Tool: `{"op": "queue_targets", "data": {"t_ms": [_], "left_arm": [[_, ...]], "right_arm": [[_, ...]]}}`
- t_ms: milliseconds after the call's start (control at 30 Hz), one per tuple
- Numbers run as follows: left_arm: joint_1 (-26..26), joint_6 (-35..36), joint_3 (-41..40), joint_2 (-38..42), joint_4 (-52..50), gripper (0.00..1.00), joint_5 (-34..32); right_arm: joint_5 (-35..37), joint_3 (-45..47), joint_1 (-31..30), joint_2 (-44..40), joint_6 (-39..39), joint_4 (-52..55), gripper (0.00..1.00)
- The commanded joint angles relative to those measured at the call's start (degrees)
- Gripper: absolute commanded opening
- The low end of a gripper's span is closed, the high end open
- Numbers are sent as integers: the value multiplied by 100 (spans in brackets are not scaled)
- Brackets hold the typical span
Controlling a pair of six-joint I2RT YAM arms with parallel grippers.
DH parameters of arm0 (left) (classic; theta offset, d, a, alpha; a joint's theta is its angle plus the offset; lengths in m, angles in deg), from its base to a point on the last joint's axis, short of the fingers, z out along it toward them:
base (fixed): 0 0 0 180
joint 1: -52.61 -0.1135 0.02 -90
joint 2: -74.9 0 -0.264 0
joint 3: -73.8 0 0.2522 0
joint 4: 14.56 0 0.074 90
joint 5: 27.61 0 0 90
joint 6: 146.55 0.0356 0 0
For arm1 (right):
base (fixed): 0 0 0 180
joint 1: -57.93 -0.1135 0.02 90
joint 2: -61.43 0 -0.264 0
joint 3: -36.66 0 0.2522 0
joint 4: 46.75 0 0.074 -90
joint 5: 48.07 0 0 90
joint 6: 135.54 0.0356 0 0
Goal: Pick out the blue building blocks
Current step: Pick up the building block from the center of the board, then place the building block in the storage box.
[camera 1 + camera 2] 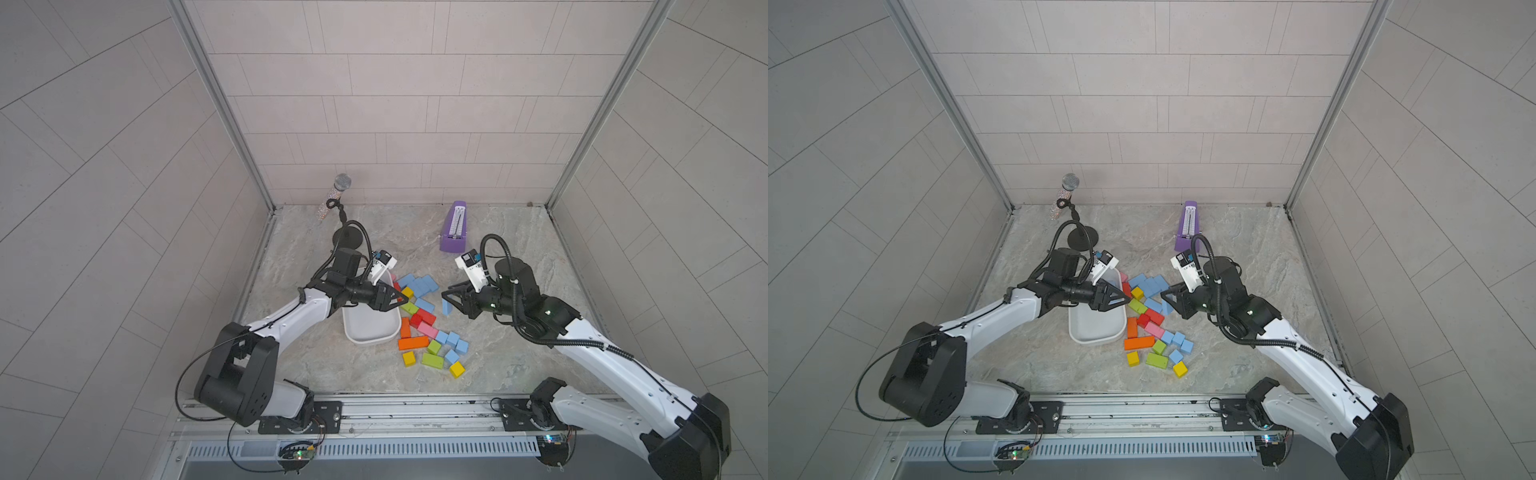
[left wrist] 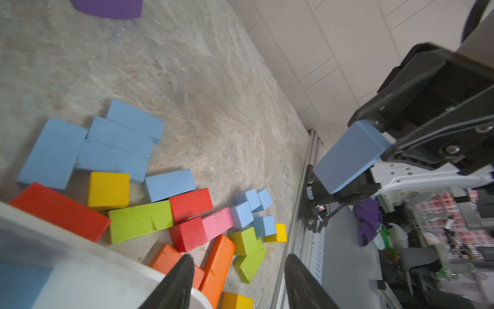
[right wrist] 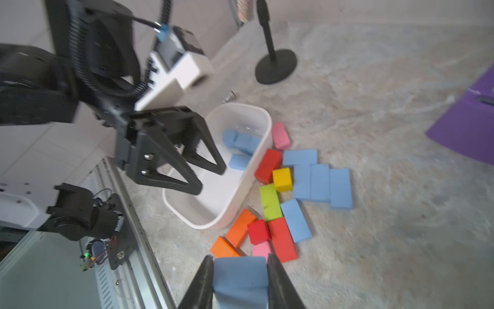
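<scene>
Grey-veined marble tabletop (image 1: 519, 365), walled in by pale tiles, carries a strip of coloured blocks beside a white tub (image 1: 353, 332). Both top views show the right gripper (image 1: 445, 296) with a blue brick (image 1: 446, 308) hanging end-down from it, clear of the pile. They do not show how the fingers meet it. The right wrist view settles that: its two fingers press flat on opposite faces of the brick.

Other blue building blocks (image 1: 419, 284) lie on the marble, the long ones bunched at the far end of the strip. Small blue cubes (image 1: 453, 340) sit toward the near end.

In both top views the left arm covers the far part of the tub's inside. The right wrist view shows the blue blocks in the tub (image 3: 242, 145), gathered at one end. It also shows the left gripper (image 3: 211, 179) over the tub, fingers spread with nothing between them.

A purple metronome (image 1: 455, 228) and a glittery microphone (image 1: 343, 185) on a stand are at the back. The metronome's scale is too small to read
</scene>
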Motion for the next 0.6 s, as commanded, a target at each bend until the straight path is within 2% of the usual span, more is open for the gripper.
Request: {"op": "queue_targets", "data": {"t_ms": [0, 67, 100, 367, 567], "left_arm": [[-40, -1681, -592, 150, 3303, 59, 712], [-35, -2492, -1111, 107, 5460, 61, 607], [-27, -2536, -1202, 129, 5810, 61, 671], [-3, -2529, -1380, 421, 6559, 61, 1163], [13, -2643, -1389, 532, 6812, 62, 1354]], "right_arm": [[-901, 111, -18, -133, 21, -1531, 16], [-1186, 65, -20, 13, 222, -1803, 17], [-1340, 41, -26, 114, 322, -1920, 17], [-2331, -325, -193, 811, 677, -2734, 16], [-2657, -468, -210, 1193, 1122, -3313, 16]]}}
